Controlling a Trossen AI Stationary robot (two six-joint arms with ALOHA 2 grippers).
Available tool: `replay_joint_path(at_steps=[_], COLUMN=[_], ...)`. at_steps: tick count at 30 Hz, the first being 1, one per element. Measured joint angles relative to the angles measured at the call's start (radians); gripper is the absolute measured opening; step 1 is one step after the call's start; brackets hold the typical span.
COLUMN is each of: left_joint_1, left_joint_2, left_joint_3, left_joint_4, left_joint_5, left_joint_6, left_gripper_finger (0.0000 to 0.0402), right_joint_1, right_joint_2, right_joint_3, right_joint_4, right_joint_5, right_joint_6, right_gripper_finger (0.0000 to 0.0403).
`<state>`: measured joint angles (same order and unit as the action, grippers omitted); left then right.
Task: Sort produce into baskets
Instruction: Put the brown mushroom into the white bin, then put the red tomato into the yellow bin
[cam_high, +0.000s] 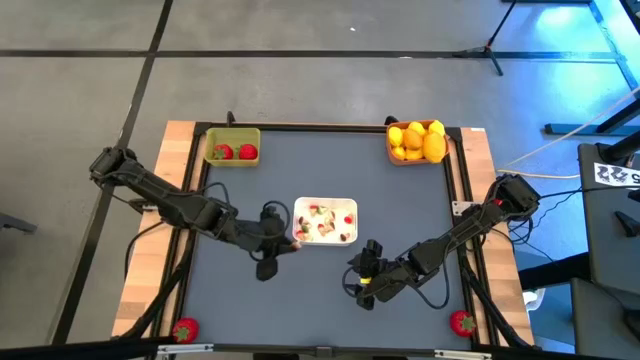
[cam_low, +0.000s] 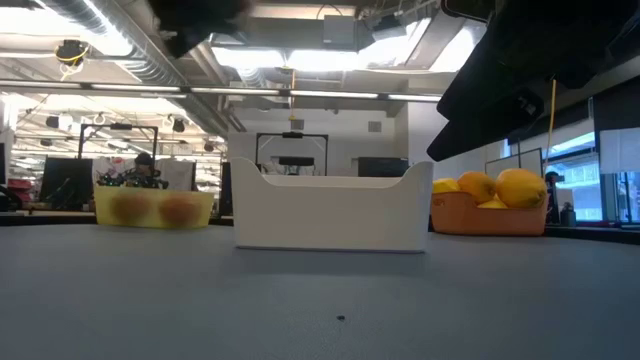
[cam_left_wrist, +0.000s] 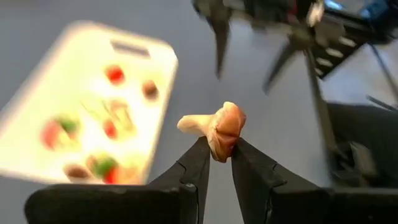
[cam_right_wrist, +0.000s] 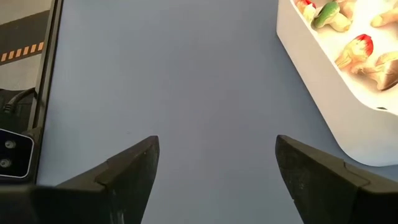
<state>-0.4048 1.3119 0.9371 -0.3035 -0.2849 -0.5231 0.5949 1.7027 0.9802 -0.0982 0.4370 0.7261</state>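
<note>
My left gripper (cam_left_wrist: 219, 152) hangs just off the near left corner of the white tray (cam_high: 325, 221) and is shut on a small mushroom-like piece (cam_left_wrist: 217, 127) with a cream stem and an orange-brown cap. My right gripper (cam_right_wrist: 217, 155) stands open over bare mat, near and to the right of the tray, with nothing between its fingers. The yellow-green basket (cam_high: 232, 148) at the far left holds red strawberries. At the far right, the orange basket (cam_high: 417, 142) is heaped with yellow and orange fruits. My left gripper pinches the mushroom-like piece at its cap end (cam_left_wrist: 222, 144) between its two fingertips (cam_left_wrist: 198, 158). The cream stem (cam_left_wrist: 189, 123) sticks out sideways past the fingers. The piece is lifted clear of the table, beside the tray.
The white tray (cam_right_wrist: 336, 93) holds several small cream, red and green pieces. One red strawberry (cam_high: 184, 329) lies at the near left corner and another (cam_high: 461, 322) at the near right corner. Bare dark mat stretches between the tray and the baskets.
</note>
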Motion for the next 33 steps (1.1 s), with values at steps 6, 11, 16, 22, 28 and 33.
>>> replay_joint_path(at_steps=[6, 11, 16, 22, 28, 33], left_joint_1=[0.074, 0.132, 0.155, 0.108, -0.005, -0.125], left_joint_2=[0.048, 0.117, 0.145, 0.065, -0.018, -0.044], left_joint_3=[0.000, 0.000, 0.000, 0.000, 0.000, 0.000], left_joint_4=[0.123, 0.133, 0.129, 0.080, -0.011, -0.088], left_joint_5=[-0.060, -0.061, -0.015, 0.070, 0.133, 0.149], left_joint_6=[0.183, 0.161, 0.158, 0.106, -0.020, -0.175], left_gripper_finger=[0.0071, 0.0128, 0.0204, 0.0236, 0.0237, 0.0237], right_joint_1=[0.000, 0.000, 0.000, 0.000, 0.000, 0.000], right_joint_2=[0.000, 0.000, 0.000, 0.000, 0.000, 0.000], right_joint_3=[0.000, 0.000, 0.000, 0.000, 0.000, 0.000], right_joint_4=[-0.002, -0.007, -0.007, -0.009, -0.008, -0.008], right_joint_5=[0.000, 0.000, 0.000, 0.000, 0.000, 0.000], right_joint_6=[-0.001, 0.000, -0.001, -0.001, 0.000, 0.000], right_gripper_finger=[0.0319, 0.0319, 0.0319, 0.0319, 0.0319, 0.0319])
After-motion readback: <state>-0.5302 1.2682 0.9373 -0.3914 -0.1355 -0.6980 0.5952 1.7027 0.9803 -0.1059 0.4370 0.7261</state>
